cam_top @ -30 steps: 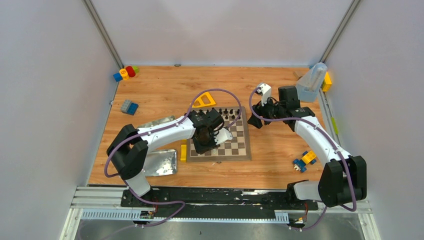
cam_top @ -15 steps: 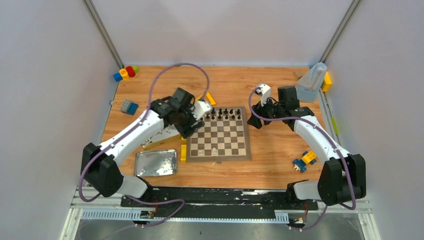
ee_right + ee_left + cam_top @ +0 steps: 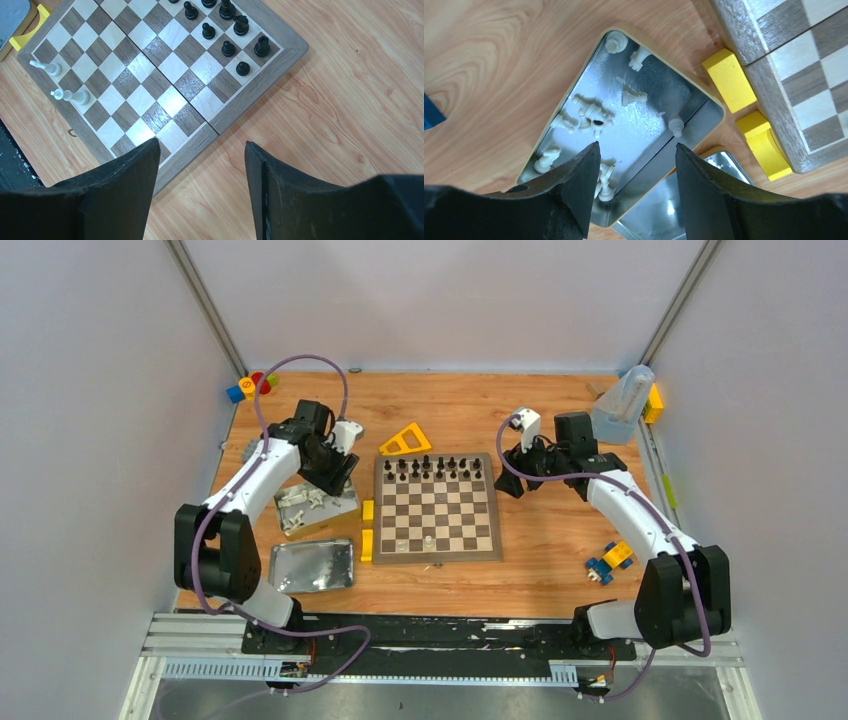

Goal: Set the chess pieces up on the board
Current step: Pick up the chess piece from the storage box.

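The board [image 3: 440, 510] lies mid-table. Black chess pieces [image 3: 432, 468] stand in its two far rows and also show in the right wrist view [image 3: 228, 48]. Two white pieces [image 3: 70, 95] stand near its near edge. Several more white pieces [image 3: 591, 114] lie loose in an open metal tin [image 3: 651, 125] left of the board [image 3: 804, 65]. My left gripper [image 3: 636, 147] hovers over that tin [image 3: 315, 508], open and empty. My right gripper [image 3: 200, 145] is open and empty above the board's right edge [image 3: 240, 107], off its far right corner [image 3: 510, 483].
An empty tin lid [image 3: 312, 566] lies near the front left. Two yellow blocks [image 3: 367, 530] sit against the board's left edge. A yellow triangle [image 3: 407, 441] lies behind the board. Coloured blocks [image 3: 252, 386] sit far left, a toy car [image 3: 610, 560] right, a grey container [image 3: 625, 405] far right.
My left arm has swung left from over the board's near left part to above the tin of white pieces. The right arm has not moved.
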Robot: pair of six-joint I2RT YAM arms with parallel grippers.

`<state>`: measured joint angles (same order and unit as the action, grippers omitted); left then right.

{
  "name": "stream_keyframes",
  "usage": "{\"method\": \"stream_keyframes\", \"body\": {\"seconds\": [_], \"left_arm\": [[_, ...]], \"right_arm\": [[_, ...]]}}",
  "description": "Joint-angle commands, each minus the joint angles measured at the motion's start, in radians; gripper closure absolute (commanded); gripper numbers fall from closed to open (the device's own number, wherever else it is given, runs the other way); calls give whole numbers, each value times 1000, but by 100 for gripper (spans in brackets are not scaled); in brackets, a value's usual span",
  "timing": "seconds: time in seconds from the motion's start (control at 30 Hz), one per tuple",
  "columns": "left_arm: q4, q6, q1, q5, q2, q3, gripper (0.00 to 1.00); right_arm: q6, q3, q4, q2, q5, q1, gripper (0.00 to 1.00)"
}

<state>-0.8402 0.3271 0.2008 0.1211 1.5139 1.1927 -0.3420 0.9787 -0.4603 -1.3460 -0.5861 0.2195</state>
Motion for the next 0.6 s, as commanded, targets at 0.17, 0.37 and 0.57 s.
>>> {"method": "stream_keyframes", "body": {"seconds": [0.17, 0.37, 0.57], "left_arm": [[187, -2, -11, -34, 141, -70, 39], [264, 13, -11, -48, 201, -126, 43], [330, 39, -11, -32, 211, -180, 57]], "right_arm": [[-6, 11, 8, -4, -24, -4, 36], [-8, 12, 7, -13, -23, -4, 36], [-6, 15, 4, -24, -29, -3, 36]]}}
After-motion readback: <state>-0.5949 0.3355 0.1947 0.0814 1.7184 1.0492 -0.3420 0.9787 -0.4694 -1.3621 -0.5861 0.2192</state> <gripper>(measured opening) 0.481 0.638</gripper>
